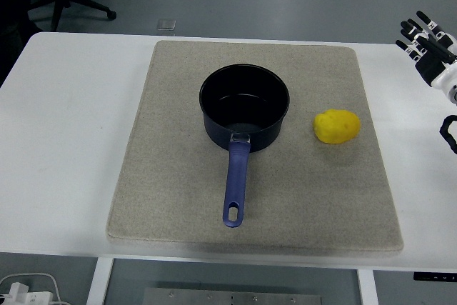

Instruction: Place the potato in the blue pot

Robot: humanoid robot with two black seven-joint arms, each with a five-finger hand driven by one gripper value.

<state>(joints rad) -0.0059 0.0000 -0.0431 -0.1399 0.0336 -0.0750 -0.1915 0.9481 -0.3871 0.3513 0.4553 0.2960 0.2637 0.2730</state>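
Fingers [418, 33] spread at the table's [71, 105] right edge, well apart from potato [336, 126].

1. Pot [244, 105]: dark blue, glossy, enamel-like finish; interior smooth and reflective.
2. Handle [236, 182]: lighter blue, smooth, with a slight sheen.
3. Potato [336, 126]: yellow, matt, plastic-like skin.
4. Mat [164, 162]: beige cloth, coarse woven texture, matt.
5. Table [64, 126]: white, smooth, faintly satin.
6. Right hand [429, 46]: black and white hard plastic, semi-gloss.
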